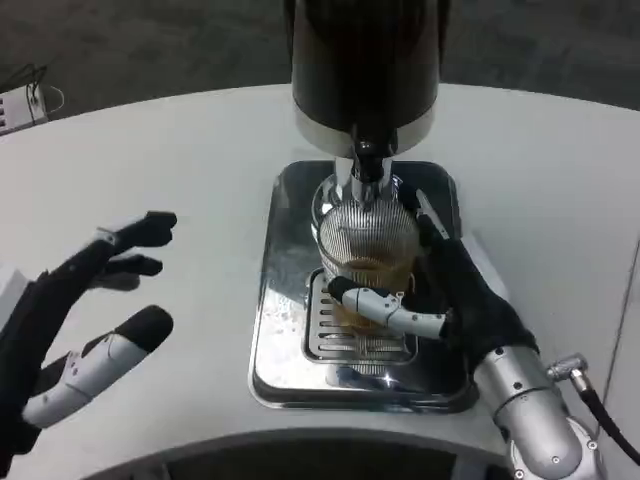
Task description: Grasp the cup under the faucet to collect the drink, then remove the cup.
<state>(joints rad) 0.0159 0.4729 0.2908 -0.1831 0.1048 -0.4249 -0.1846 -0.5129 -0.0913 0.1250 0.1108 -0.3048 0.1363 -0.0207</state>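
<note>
At the lower left of the frame the left hand (85, 320) hangs over the bare white table (180, 160), fingers spread apart and holding nothing; it reads as waiting, well apart from the machine. At the lower right the right forearm (535, 415) reaches in toward the centre, and the right hand (455, 300) is open around the cup (367, 250), one finger curling across the cup's lower front and the dark palm at its right side. But the grasp is not yet on, and the cup is not yet held.

The cup is a ribbed clear glass standing at the centre of the frame on the slotted drip grate (350, 335) of the shiny steel tray (285, 280), directly below the faucet (366, 165). An amber drink shows in its lower part, so filling appears to be under way or nearly done; whether liquid is flowing right now is too fine to tell.

To do this step well, the hand should keep the cup upright and centred beneath the spout, with a firm but steady hold, since ribbed glass may slip. For removal, a low, level pull toward the lower right looks safest, clearing the faucet first and avoiding any tilt. Farther back, at the top of the frame, the dark dispenser body (365, 60) looms above the spout, leaving little headroom for lifting straight up
</note>
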